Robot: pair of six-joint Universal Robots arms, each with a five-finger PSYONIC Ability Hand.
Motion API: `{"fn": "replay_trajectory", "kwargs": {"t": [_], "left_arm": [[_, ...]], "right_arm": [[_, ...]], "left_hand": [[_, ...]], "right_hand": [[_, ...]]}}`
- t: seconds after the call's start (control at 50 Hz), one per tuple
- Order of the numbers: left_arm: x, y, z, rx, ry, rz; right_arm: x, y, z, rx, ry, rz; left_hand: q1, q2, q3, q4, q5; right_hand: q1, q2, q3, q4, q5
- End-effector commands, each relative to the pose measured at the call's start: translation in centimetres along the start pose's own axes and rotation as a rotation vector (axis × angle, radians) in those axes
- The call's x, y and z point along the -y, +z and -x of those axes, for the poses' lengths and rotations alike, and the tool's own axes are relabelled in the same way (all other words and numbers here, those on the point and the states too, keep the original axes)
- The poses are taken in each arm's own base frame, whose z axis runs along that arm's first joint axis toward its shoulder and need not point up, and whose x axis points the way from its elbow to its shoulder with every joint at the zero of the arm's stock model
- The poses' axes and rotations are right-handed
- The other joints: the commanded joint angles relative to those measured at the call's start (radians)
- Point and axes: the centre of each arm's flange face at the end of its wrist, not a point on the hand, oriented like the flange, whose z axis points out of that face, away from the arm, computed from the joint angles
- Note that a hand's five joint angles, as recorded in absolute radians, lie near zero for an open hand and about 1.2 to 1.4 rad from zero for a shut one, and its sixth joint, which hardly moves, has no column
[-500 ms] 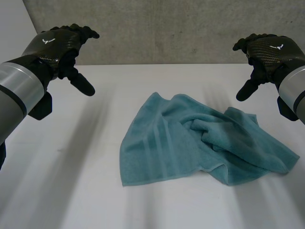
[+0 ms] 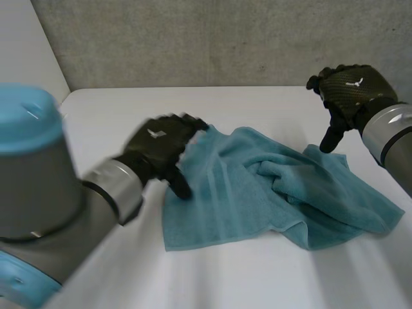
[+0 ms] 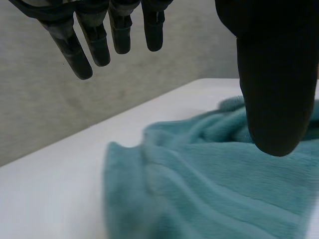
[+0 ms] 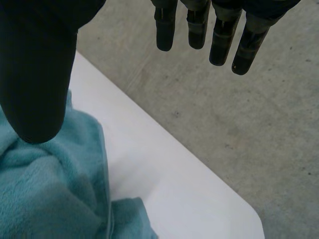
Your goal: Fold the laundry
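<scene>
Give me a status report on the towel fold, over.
Left hand open at the left edge of the towel. Right hand open above its far right corner. It lies rumpled, unfolded, on the table. Nothing in the way.

A teal terry towel [image 2: 225,199] lies unfolded near the middle of the table [image 2: 257,277]. One half is spread flat and shows faint stripes; the other is bunched in folds.

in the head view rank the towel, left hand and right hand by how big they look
1. towel: largest by far.
2. left hand and right hand: they look much alike, so no ranking between them.
</scene>
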Motion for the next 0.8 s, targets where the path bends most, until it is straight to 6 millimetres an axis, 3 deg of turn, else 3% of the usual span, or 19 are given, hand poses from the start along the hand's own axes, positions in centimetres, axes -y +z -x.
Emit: {"fn": "replay_trajectory", "kwargs": {"t": [0.02, 0.04, 0.08, 0.14, 0.28, 0.34, 0.52, 0.68, 0.76, 0.8], "left_arm": [[-3.1, 1.7, -6.0, -0.097, 0.041, -0.082], [-3.1, 1.7, -6.0, -0.097, 0.041, -0.082], [-4.3, 2.5, -8.2, -0.139, 0.047, -0.097], [-5.8, 3.1, -9.8, -0.178, 0.056, -0.081], [-8.8, 4.2, -12.7, -0.241, 0.075, -0.045], [-10.0, 5.1, -13.3, -0.252, 0.086, -0.037], [-12.8, 7.3, -13.6, -0.218, 0.094, -0.015], [-12.8, 9.3, -13.0, -0.146, 0.081, -0.101], [-12.7, 9.7, -12.8, -0.129, 0.101, -0.123], [-12.4, 10.2, -11.8, -0.084, 0.129, -0.134]], "right_arm": [[-2.2, 0.5, 0.2, -0.008, 0.008, 0.036], [-2.8, 0.4, 0.4, -0.007, 0.01, 0.044], [-3.4, 0.2, 0.5, -0.007, 0.012, 0.052], [-4.8, 0.1, 0.3, -0.023, 0.016, 0.077], [-8.8, -0.1, -2.7, -0.107, 0.052, 0.189], [-9.9, -0.3, -3.0, -0.097, 0.067, 0.212], [-11.6, -0.9, -4.2, -0.109, 0.1, 0.233], [-12.0, -1.0, -4.2, -0.106, 0.105, 0.239], [-12.0, -1.1, -4.1, -0.105, 0.106, 0.24], [-12.0, -1.1, -4.1, -0.105, 0.106, 0.242]], "left_hand": [[-0.01, 0.009, -0.006, 0.007, 0.02], [-0.01, 0.009, -0.006, 0.007, 0.02], [-0.01, 0.009, -0.006, 0.007, 0.02], [-0.007, 0.012, -0.003, 0.01, 0.023], [-0.001, 0.018, 0.003, 0.015, 0.029], [0.008, 0.027, 0.011, 0.024, 0.038], [0.157, 0.176, 0.161, 0.174, 0.187], [0.48, 0.499, 0.483, 0.496, 0.509], [0.518, 0.538, 0.522, 0.535, 0.548], [0.632, 0.651, 0.636, 0.649, 0.662]], "right_hand": [[-0.038, -0.049, -0.043, -0.06, -0.061], [-0.038, -0.049, -0.043, -0.06, -0.061], [-0.038, -0.049, -0.043, -0.06, -0.061], [-0.038, -0.049, -0.043, -0.06, -0.061], [-0.038, -0.049, -0.043, -0.06, -0.061], [-0.038, -0.049, -0.043, -0.06, -0.061], [-0.038, -0.049, -0.043, -0.06, -0.061], [-0.038, -0.049, -0.043, -0.06, -0.061], [-0.038, -0.049, -0.043, -0.06, -0.061], [-0.038, -0.049, -0.043, -0.06, -0.061]]}}
